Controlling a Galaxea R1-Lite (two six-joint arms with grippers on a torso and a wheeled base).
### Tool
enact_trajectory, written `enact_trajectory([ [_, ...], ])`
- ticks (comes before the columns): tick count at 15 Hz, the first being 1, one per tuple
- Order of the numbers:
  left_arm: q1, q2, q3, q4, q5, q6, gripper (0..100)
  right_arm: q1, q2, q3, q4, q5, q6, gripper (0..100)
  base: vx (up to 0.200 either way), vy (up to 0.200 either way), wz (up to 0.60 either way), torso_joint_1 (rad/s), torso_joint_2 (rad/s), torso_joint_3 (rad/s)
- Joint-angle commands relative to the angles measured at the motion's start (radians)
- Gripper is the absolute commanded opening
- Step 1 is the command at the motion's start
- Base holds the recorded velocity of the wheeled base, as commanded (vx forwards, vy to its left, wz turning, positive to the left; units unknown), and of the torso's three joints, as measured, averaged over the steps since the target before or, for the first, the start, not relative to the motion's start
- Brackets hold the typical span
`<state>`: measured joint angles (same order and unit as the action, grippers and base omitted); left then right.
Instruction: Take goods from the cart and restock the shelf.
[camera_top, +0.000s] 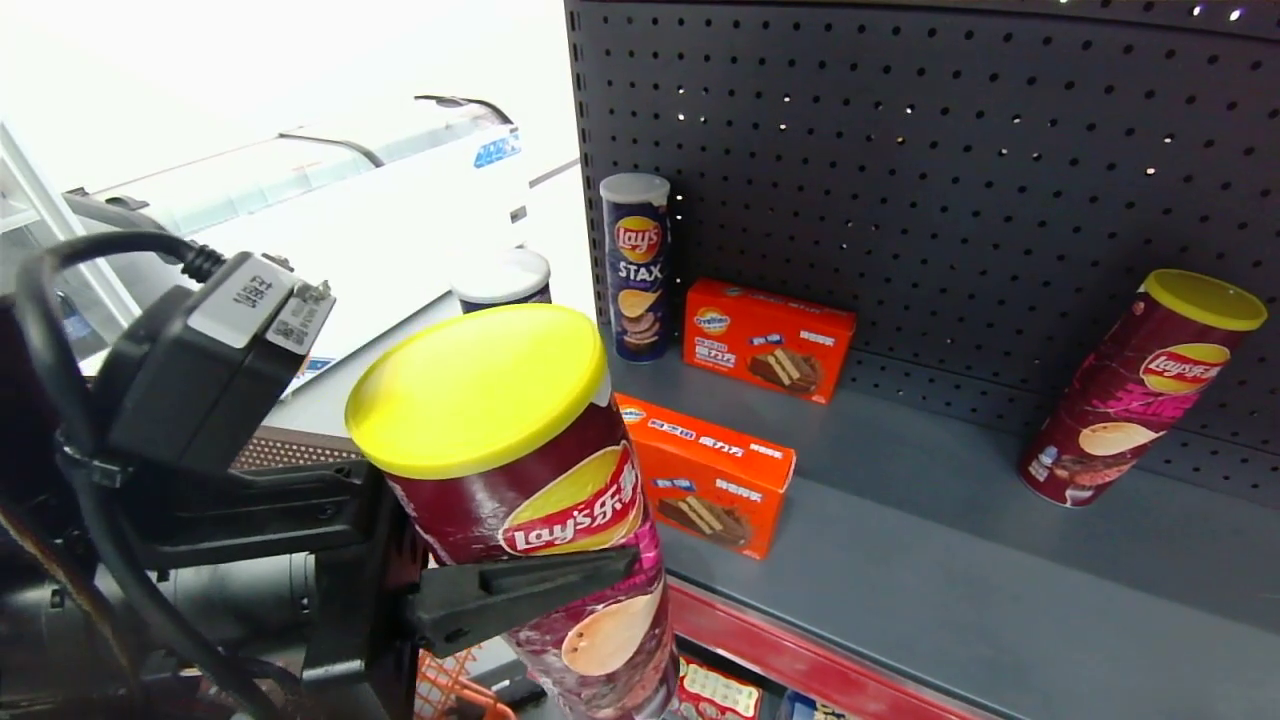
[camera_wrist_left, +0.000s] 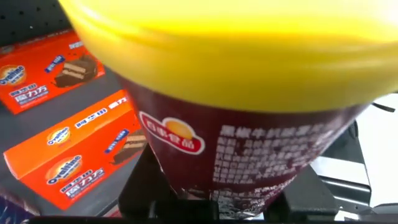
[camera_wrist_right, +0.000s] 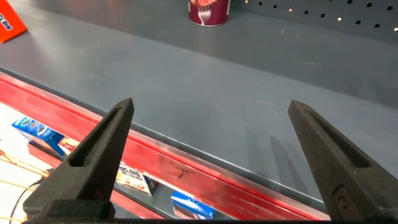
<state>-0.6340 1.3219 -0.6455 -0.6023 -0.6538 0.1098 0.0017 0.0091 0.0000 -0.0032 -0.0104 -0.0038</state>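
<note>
**Can in the left grip, short of the shelf**

The can (camera_top: 520, 480), yellow lid up, sat nearest the camera, pinched about its lower body by the left gripper (camera_top: 540, 600). One finger (camera_top: 520, 590) crossed the front of the label and the other was hidden behind it. The can's long axis stood close to upright, with the lid leaning slightly toward the camera.

From those fingers the shelf (camera_top: 950, 520) lay ahead and to the robot's right, its deck about level with the can's lower half. A box (camera_top: 715, 470) lay just beyond the fingers. Farther back were another box (camera_top: 770, 340) and a blue can (camera_top: 637, 265). A second can (camera_top: 1130, 390) stood upright near the back panel, well apart to the right.

The right gripper (camera_wrist_right: 211, 109) hung over the shelf's front lip with its fingers spread wide and nothing between them, and bare deck lay beyond the tips.

As the left arm carried the load, placing probably called for a forward move to the right of the near box, base first.
</note>
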Motion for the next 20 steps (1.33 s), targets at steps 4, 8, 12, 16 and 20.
enact_trajectory([
  [4, -0.013, 0.002, -0.016, -0.001, -0.029, -0.001, 0, 0.000, 0.002, 0.000, 0.000, 0.000, -0.001, 100, 0.000, 0.000, -0.60, 0.002, 0.00, 0.004],
  [8, -0.013, 0.002, -0.014, -0.001, -0.029, -0.001, 0, 0.000, 0.002, 0.000, -0.001, 0.000, -0.001, 100, 0.000, 0.000, -0.60, 0.002, 0.01, 0.004],
  [12, -0.004, 0.003, -0.008, -0.001, -0.026, -0.001, 0, 0.000, 0.002, 0.000, -0.001, 0.000, 0.002, 100, 0.000, 0.000, -0.45, -0.001, 0.00, 0.002],
  [16, 0.007, -0.004, -0.002, -0.001, -0.021, -0.001, 0, 0.000, 0.002, 0.000, -0.001, 0.000, 0.001, 100, 0.000, 0.000, 0.00, 0.000, 0.00, 0.000],
  [20, 0.024, -0.006, 0.003, -0.001, -0.021, -0.001, 0, 0.000, 0.002, 0.000, 0.000, 0.000, -0.002, 100, 0.000, 0.000, 0.00, 0.000, 0.00, 0.000],
])
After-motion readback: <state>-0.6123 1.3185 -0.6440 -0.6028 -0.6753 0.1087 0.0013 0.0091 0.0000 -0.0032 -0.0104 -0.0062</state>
